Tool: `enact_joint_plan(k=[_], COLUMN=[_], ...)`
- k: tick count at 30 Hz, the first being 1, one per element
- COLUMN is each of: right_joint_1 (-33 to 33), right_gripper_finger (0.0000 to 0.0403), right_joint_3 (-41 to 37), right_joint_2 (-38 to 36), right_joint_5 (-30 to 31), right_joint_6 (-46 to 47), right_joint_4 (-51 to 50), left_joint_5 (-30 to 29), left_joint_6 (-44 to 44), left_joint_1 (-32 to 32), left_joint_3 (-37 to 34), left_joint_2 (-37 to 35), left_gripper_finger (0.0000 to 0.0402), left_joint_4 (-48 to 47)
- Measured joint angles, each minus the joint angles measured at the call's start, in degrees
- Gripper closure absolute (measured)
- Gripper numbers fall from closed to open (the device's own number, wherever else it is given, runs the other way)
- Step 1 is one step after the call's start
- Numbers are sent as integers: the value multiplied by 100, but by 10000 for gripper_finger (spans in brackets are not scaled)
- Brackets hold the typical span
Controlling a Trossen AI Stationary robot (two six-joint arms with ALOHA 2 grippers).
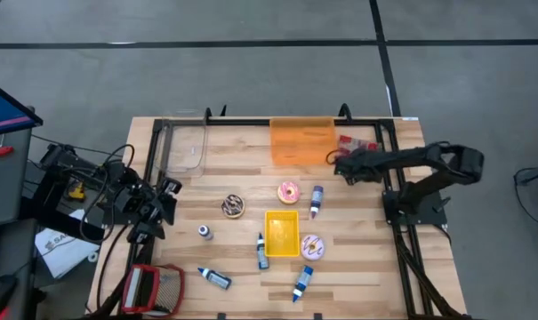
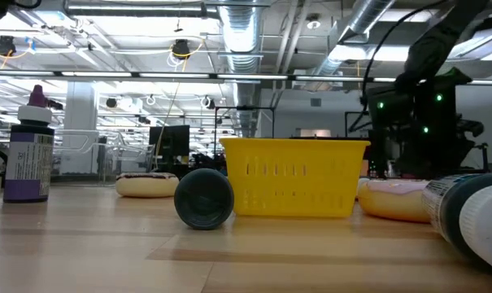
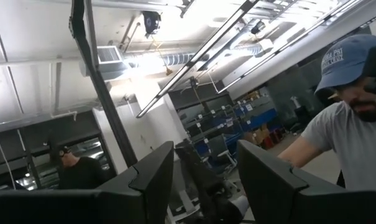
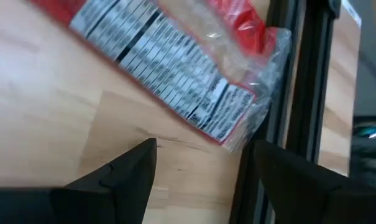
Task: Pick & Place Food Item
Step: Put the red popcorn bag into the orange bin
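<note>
Red snack packet [image 4: 194, 74] lying flat on the wooden table [image 1: 224, 151] at its far right corner, against the black frame rail [image 4: 299, 87]; its wrapper is showing a clear crinkled end seal and a white panel of black print; right gripper [image 1: 342, 166] is hovering just beside the packet, its fingers [image 4: 122, 171] standing wide apart and gripping nothing, with bare wood between them; in the right wrist view the packet is lying just beyond the fingertips, its sealed end nearest the gap, not touching either finger; left gripper [image 1: 166, 197] is waiting at the table's left edge, jaws partly open and empty, pointing up into the room; orange bin [image 1: 301, 140] is sitting just beside the packet along the far edge; yellow basket [image 1: 282, 233] is sitting mid-table, well apart from the packet.
</note>
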Motion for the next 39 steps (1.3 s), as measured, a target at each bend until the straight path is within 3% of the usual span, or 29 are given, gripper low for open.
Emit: enact_joint_plan(k=[7, 15, 28, 39], right_joint_1=[359, -132, -846, -1239], right_gripper_finger=[139, 139, 141, 193], right_joint_3=[87, 584, 758, 776], right_joint_2=[895, 1328, 1501, 1481], right_joint_5=[498, 756, 1181, 1004], right_joint_6=[33, -548, -1334, -2459], right_joint_4=[-83, -169, 260, 950], left_joint_5=[-70, -78, -111, -108], left_joint_6=[0, 2, -15, -39], left_joint_1=[2, 2, 2, 2], left_joint_3=[0, 0, 0, 0], left_joint_2=[0, 0, 0, 2], left_gripper_finger=[231, 231, 231, 231], left_joint_4=[-39, -39, -147, -142])
